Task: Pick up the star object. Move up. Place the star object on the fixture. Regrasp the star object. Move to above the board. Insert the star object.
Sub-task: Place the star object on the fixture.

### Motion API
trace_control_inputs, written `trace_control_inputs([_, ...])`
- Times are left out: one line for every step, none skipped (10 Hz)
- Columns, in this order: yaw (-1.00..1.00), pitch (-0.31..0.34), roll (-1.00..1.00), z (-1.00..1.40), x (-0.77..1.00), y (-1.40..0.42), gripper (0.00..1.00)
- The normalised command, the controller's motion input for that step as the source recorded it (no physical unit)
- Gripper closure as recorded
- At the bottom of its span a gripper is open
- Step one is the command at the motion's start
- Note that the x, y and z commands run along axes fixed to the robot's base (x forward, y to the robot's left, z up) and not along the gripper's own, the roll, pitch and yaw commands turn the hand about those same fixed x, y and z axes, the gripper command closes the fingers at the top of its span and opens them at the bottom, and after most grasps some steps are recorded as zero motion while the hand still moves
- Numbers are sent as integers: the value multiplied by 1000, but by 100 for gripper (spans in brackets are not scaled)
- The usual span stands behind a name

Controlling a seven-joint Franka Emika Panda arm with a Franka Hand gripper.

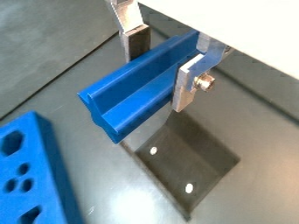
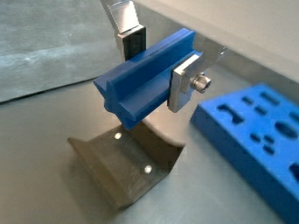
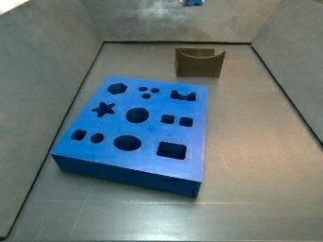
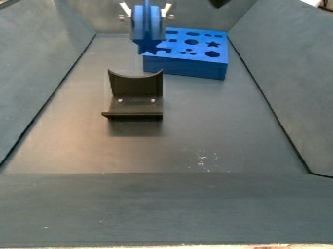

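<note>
Aloft, claw [image 1: 163,63] clamped across star object [image 1: 140,84], above fixture [image 2: 126,166]; board [image 3: 132,130] well apart

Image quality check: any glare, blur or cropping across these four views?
Both wrist views are soft; the star object in the claw stays readable. A side view crops the claw at the frame edge. A side view shows the board evenly lit, foreground floor blurred.

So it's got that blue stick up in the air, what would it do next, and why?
Probably lower it straight down. The gripper is shut on the star object, holding it tilted above the fixture, whose curved notch is empty. In a side view the star object hangs high over the fixture, apart from the board.
</note>
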Motion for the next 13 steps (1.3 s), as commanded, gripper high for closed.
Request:
trace_control_inputs([-49,195,-919,11,416,51,100])
trace_control_inputs([-73,175,-748,1,342,49,100])
trace_control_inputs([-88,153,-577,-4,269,51,100])
trace_control_inputs([-101,127,-348,-7,170,51,100])
trace_control_inputs([-104,107,-228,-3,94,38,100])
trace_control_inputs([-245,13,-1000,-1000,111,74,100])
trace_control_inputs([-245,-5,-1000,-1000,116,82,100])
trace_control_inputs([-231,9,-1000,-1000,133,89,100])
trace_control_inputs([-224,15,-1000,-1000,146,93,100])
trace_control_inputs([-222,-3,-1000,-1000,155,102,100])
trace_control_inputs([-209,-19,-928,-1000,160,106,100])
trace_control_inputs([-173,-34,-758,-1000,167,111,100])
trace_control_inputs([-128,-44,-519,-1000,181,120,100])
